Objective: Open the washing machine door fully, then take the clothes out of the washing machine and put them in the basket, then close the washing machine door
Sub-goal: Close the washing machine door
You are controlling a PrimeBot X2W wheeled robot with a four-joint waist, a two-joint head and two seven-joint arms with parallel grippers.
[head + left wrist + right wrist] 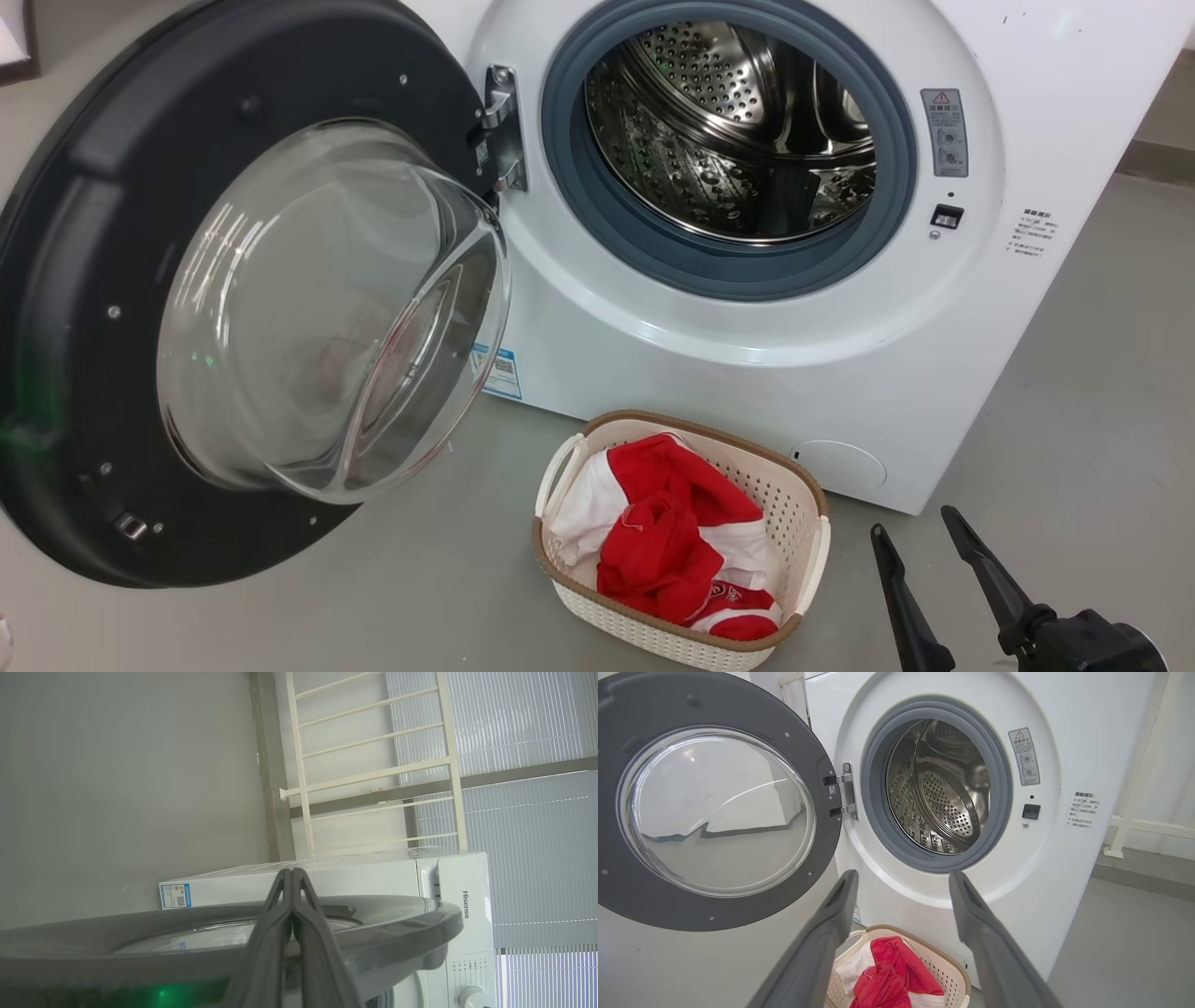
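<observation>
I count one washing machine [840, 373], white and front-loading, with one washing machine door [75, 308] swung wide on its hinge [504, 126] to my left. The door's glass bowl bulges toward the camera, and the edge of the head view cuts off the far left of its black rim. The drum [738, 140] shows bare perforated steel inside the grey seal. One basket [794, 504] sits on the floor [420, 579] just in front of the machine, and the clothes [663, 541] lie heaped in it, red with white panels. They are so bunched that I cannot count the pieces. There are two claws. The right claw [913, 521] hangs just right of the basket with its fingers spread wide and nothing between them, its body clipped by the bottom edge. The left claw [291, 871] has its fingers pressed together on nothing, lying over the door's outer rim. I cannot tell whether it touches that rim. A blue label [502, 371] is half hidden behind the glass.
</observation>
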